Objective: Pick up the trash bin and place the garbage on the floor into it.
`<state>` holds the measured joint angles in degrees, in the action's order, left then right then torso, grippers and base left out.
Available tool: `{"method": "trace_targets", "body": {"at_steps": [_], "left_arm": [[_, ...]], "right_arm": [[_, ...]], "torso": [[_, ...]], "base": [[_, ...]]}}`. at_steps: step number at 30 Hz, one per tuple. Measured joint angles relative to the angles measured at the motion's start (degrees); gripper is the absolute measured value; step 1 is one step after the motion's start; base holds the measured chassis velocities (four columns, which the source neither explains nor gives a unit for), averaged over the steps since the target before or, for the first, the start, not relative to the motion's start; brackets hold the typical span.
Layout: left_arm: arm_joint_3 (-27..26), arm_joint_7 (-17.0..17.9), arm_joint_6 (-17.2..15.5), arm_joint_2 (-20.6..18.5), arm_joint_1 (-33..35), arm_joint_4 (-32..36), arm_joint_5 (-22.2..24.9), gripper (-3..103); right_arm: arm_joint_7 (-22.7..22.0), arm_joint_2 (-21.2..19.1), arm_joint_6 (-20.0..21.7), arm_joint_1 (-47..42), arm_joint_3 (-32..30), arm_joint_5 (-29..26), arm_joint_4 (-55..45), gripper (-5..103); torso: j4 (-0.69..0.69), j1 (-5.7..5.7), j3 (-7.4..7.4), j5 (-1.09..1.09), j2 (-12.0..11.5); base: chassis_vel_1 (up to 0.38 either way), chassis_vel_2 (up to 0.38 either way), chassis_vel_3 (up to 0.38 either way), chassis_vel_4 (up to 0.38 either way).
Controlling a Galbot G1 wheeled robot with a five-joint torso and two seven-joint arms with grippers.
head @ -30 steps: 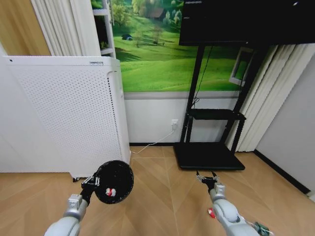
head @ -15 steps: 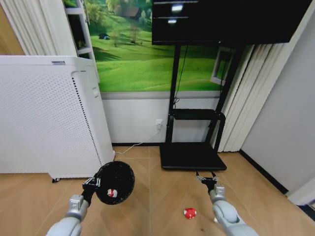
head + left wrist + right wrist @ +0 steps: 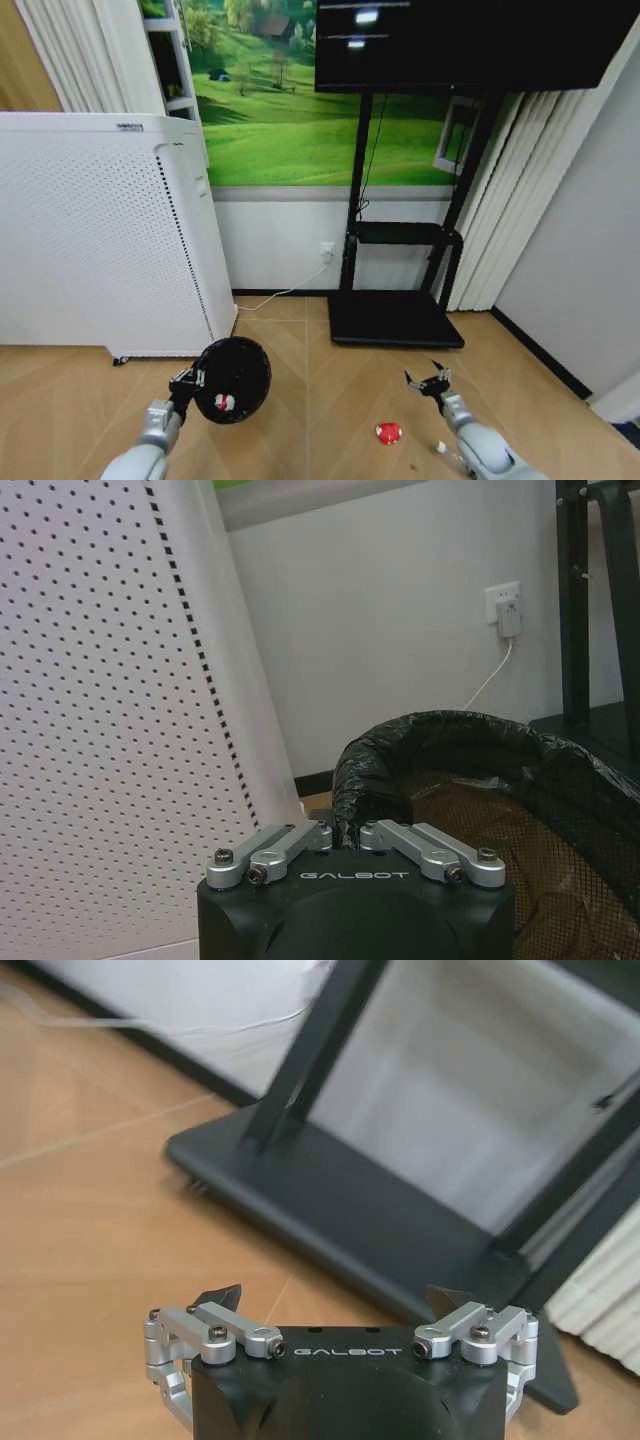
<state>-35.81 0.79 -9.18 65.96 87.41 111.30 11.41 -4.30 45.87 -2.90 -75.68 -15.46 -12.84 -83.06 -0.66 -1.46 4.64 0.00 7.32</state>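
Wooden floor (image 3: 330, 410): trash bin (image 3: 233, 378) rim pinched between left gripper (image 3: 190, 381) fingers.

The head camera looked forward and down across the floor (image 3: 330, 400). Each wrist camera sat close behind its fingers, facing the wall; head and right wrist views shared the stand base (image 3: 395, 320) (image 3: 400, 1230).

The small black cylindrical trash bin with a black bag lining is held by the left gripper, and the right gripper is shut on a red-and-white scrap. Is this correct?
Not quite. The small black cylindrical trash bin is held by the left gripper, but the right gripper is open and empty, as the right wrist view shows. The red-and-white scrap lies on the floor.
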Motion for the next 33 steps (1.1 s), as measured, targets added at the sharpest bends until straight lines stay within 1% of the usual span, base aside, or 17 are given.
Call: {"method": "trace_targets", "body": {"at_steps": [6, 8, 9, 11, 15, 17, 18, 20, 22, 25, 27, 33], "left_arm": [[2.01, -0.17, 0.21, 0.61, -0.28, -0.44, -0.74, 6], [2.78, -0.33, 0.52, 0.82, -0.27, -0.59, -1.20, 6], [2.78, -0.33, 0.52, 0.82, -0.27, -0.59, -1.20, 6], [3.00, -0.40, 0.69, 0.93, -0.20, -0.62, -1.39, 6], [3.00, -0.41, 0.75, 0.96, -0.09, -0.62, -1.42, 6], [2.97, -0.44, 0.95, 1.14, 0.40, -0.49, -1.76, 6], [2.99, -0.46, 1.06, 1.29, 0.56, -0.49, -2.06, 6], [3.07, -0.45, 1.12, 1.47, 0.66, -0.49, -2.28, 6], [3.45, -0.48, 1.14, 1.89, 0.71, -0.53, -2.71, 6], [3.61, -0.48, 1.14, 2.03, 0.66, -0.61, -2.85, 6], [3.97, -0.46, 1.14, 2.27, 0.34, -0.75, -2.97, 6], [4.63, -0.41, 1.15, 2.73, -0.07, -1.09, -3.12, 6]], "right_arm": [[1.50, -2.10, -1.20, -3.28, 2.61, 2.52, -0.72, 100], [2.13, -3.02, -2.23, -4.20, 4.74, 4.03, -0.90, 100], [2.13, -3.02, -2.23, -4.20, 4.74, 4.03, -0.90, 100], [2.25, -3.50, -2.91, -4.02, 7.55, 5.12, -0.51, 100], [2.25, -3.77, -3.33, -3.51, 9.14, 5.42, 0.06, 100], [2.59, -4.49, -4.63, -1.18, 13.35, 5.89, 2.25, 100], [2.77, -4.50, -4.95, -0.05, 14.86, 6.00, 3.32, 100], [2.85, -4.40, -5.07, 0.63, 15.70, 6.08, 4.03, 100], [3.01, -3.63, -5.22, 2.26, 17.63, 6.32, 5.88, 100], [3.03, -3.22, -5.27, 3.04, 18.54, 6.49, 6.85, 100], [3.03, -2.35, -5.75, 4.79, 20.34, 7.18, 9.32, 100], [3.02, -0.70, -6.88, 8.47, 23.17, 8.38, 14.87, 100]], "torso": [[-0.01, 0.00, 0.00, 0.00, 0.00], [0.00, 0.00, 0.00, 0.00, 0.00], [0.00, 0.00, 0.00, 0.00, 0.00], [0.01, 0.00, 0.00, 0.00, 0.00], [0.00, 0.00, 0.00, 0.01, 0.00], [0.01, 0.00, 0.00, 0.00, 0.00], [0.01, 0.00, 0.00, 0.01, 0.00], [0.02, 0.00, 0.00, 0.00, 0.00], [0.01, 0.00, 0.00, -0.01, 0.00], [0.01, 0.00, 0.00, 0.01, 0.00], [0.01, 0.00, 0.00, 0.00, 0.00], [0.01, 0.00, 0.00, -0.01, 0.00]], "base": [[0.000, 0.000, 0.000, 0.000], [0.000, 0.000, 0.000, 0.000], [0.000, 0.000, 0.000, 0.000], [0.000, 0.000, 0.000, 0.000], [0.000, 0.000, 0.000, 0.000], [0.000, 0.000, 0.000, 0.000], [0.000, 0.000, 0.000, 0.000], [0.000, 0.000, 0.000, 0.000], [0.000, 0.000, 0.000, 0.000], [0.000, 0.000, 0.000, 0.000], [0.000, 0.000, 0.000, 0.000], [0.000, 0.000, 0.000, 0.000]]}}
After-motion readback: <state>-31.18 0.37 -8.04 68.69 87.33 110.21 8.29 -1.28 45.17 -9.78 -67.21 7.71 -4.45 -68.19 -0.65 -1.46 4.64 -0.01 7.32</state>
